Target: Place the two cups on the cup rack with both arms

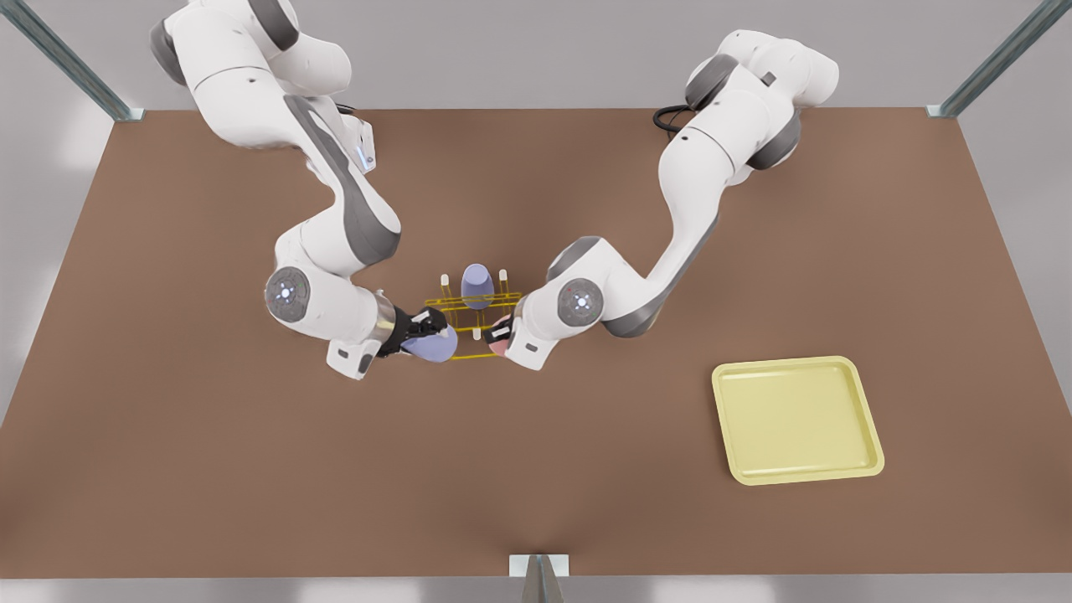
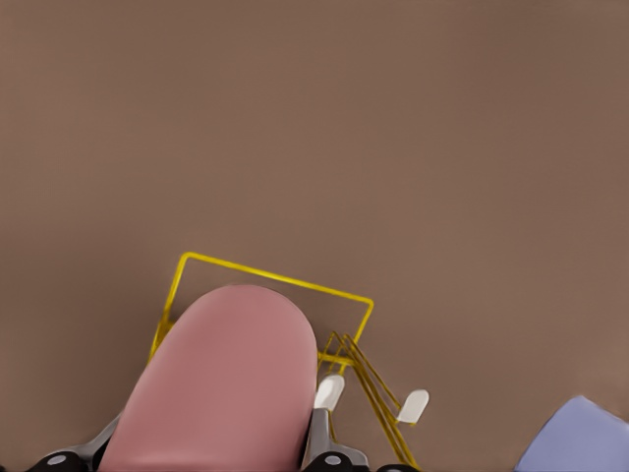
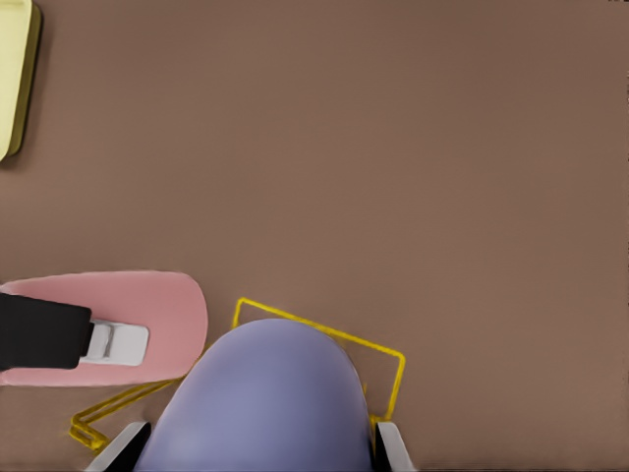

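The yellow wire cup rack (image 1: pixel 490 297) stands mid-table with white-tipped pegs, and one lavender cup (image 1: pixel 477 281) sits upside down on its far row. My left gripper (image 1: pixel 501 335), on the arm at the front view's right, is shut on the pink cup (image 1: pixel 503 322) at the rack's near right corner. From its wrist, the pink cup (image 2: pixel 231 374) hangs over the rack's frame (image 2: pixel 265 275). My right gripper (image 1: pixel 429 331), on the other arm, is shut on a second lavender cup (image 1: pixel 437 344) at the rack's near left corner. Its wrist shows this cup (image 3: pixel 270 393) above the rack (image 3: pixel 324 329) and the pink cup (image 3: pixel 162 300) alongside.
A flat pale-yellow tray (image 1: pixel 798 362) lies on the brown table (image 1: pixel 209 435) toward the front view's right, well away from the rack; its edge (image 3: pixel 15 79) shows in the right wrist view. Metal frame posts stand at the table's corners and front edge.
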Robot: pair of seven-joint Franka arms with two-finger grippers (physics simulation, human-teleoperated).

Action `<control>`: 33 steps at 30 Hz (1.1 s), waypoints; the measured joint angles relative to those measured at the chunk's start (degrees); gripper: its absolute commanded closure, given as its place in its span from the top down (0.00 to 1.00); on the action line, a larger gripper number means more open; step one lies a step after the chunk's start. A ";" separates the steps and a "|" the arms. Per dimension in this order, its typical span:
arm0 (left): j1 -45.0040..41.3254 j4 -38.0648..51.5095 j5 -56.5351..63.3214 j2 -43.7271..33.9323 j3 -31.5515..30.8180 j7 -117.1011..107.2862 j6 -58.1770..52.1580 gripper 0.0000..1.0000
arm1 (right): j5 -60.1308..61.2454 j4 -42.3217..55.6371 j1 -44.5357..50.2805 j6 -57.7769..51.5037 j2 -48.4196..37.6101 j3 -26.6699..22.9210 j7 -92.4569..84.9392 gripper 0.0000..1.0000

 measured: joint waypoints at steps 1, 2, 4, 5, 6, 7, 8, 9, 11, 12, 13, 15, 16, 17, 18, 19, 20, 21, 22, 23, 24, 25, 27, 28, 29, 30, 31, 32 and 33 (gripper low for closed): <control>-0.24 -0.01 0.05 0.18 0.00 -0.44 0.28 0.75 | -1.56 -0.03 0.58 -0.36 -0.17 0.03 1.34 0.81; -0.44 -0.01 0.10 0.27 0.00 -0.84 0.54 0.86 | -2.85 -0.13 1.07 -0.70 -0.26 0.03 2.70 0.81; -0.58 -0.01 0.15 0.57 0.00 -1.58 0.95 1.00 | -5.25 -0.33 1.65 -1.32 -0.15 0.03 5.28 0.81; -0.60 -0.02 0.14 0.65 0.00 -1.90 1.12 1.00 | -6.37 -0.38 2.09 -1.55 -0.01 0.00 6.53 0.81; -0.61 -0.02 0.14 0.69 0.00 -2.20 1.26 1.00 | -7.25 -0.40 2.60 -1.71 0.20 -0.02 7.75 0.81; -0.61 -0.02 0.15 0.70 0.00 -2.49 1.37 1.00 | -7.92 -0.38 3.05 -1.79 0.64 -0.05 8.90 0.81; -0.63 -0.02 0.21 0.85 0.04 -2.77 1.46 1.00 | -8.44 -0.36 3.29 -1.80 1.10 -0.08 9.98 0.81; -0.67 -0.02 0.51 1.05 0.02 -3.03 1.54 1.00 | -8.82 -0.33 3.39 -1.79 1.56 -0.10 11.01 0.81; -0.84 -0.02 0.97 1.40 0.04 -3.51 1.66 1.00 | -9.31 -0.34 3.54 -1.68 2.26 -0.11 12.91 0.81; -0.84 -0.02 1.13 1.38 0.06 -3.74 1.70 1.00 | -9.49 -0.34 3.62 -1.58 2.54 -0.15 13.78 0.81; -0.65 -0.02 1.24 1.24 0.07 -3.96 1.70 1.00 | -9.63 -0.34 3.68 -1.47 2.81 -0.17 14.60 0.81; -0.20 0.04 1.40 1.06 0.14 -4.35 1.64 1.00 | -9.82 -0.30 3.88 -1.30 3.48 -0.25 16.12 0.81; 0.06 0.19 1.48 0.62 0.33 -4.52 1.38 1.00 | -9.88 -0.31 4.05 -1.23 3.67 -0.31 16.82 0.81; 1.49 0.88 2.07 -1.36 1.14 -4.68 -0.03 1.00 | -9.93 -0.29 4.27 -1.16 4.01 -0.41 17.48 0.81; 5.23 2.03 3.41 -4.57 1.54 -4.60 -2.30 1.00 | -9.96 -0.31 4.40 -1.05 4.37 -0.48 18.10 0.81; 10.80 2.71 4.57 -8.79 1.76 -3.75 -5.46 1.00 | -9.99 -0.33 4.47 -0.93 4.77 -0.56 18.70 0.81; 16.25 3.07 5.99 -12.48 1.88 -2.27 -9.13 1.00 | -10.06 -0.34 4.49 -0.81 5.08 -0.58 19.26 0.81; 20.09 3.28 8.57 -14.85 1.99 -0.34 -13.06 1.00 | -10.38 -0.34 4.51 -0.68 5.34 -0.57 19.81 0.81; 22.34 3.35 11.31 -16.23 1.98 1.66 -16.84 1.00 | -10.65 -0.34 4.61 -0.52 5.53 -0.57 20.35 0.81; 23.33 0.82 13.30 -19.97 3.84 3.97 -19.79 1.00 | -10.89 -0.34 4.74 -0.33 5.90 -0.59 20.87 0.81; 20.53 -9.86 12.83 -28.36 11.65 6.76 -20.34 1.00 | -11.15 -0.36 4.86 -0.16 6.16 -0.57 21.37 0.81; 18.08 -16.53 11.73 -33.36 17.43 9.48 -20.93 1.00 | -11.36 -0.40 5.00 -0.01 6.32 -0.60 21.85 0.81; 16.76 -20.83 10.97 -36.74 22.00 14.48 -23.20 1.00 | -11.65 -0.49 5.27 0.24 6.47 -0.63 22.74 0.89; 16.35 -21.56 10.70 -36.51 22.77 16.77 -24.54 1.00 | -11.78 -0.50 5.36 0.31 6.51 -0.63 23.18 1.00; 16.00 -21.94 10.30 -36.28 23.18 18.95 -25.79 1.00 | -11.90 -0.51 5.39 0.36 6.53 -0.63 23.59 1.00; 15.87 -22.14 9.96 -36.12 23.39 21.02 -26.98 1.00 | -11.99 -0.53 5.41 0.40 6.53 -0.63 23.97 1.00; 15.88 -22.24 9.70 -36.04 23.53 22.98 -28.11 1.00 | -12.05 -0.53 5.41 0.44 6.57 -0.63 24.34 1.00; 16.06 -22.29 9.49 -36.00 23.61 24.83 -29.08 1.00 | -12.11 -0.57 5.41 0.48 6.58 -0.63 24.69 1.00; 16.20 -22.31 9.33 -35.98 23.66 26.59 -29.93 1.00 | -12.15 -0.59 5.41 0.50 6.58 -0.63 25.01 1.00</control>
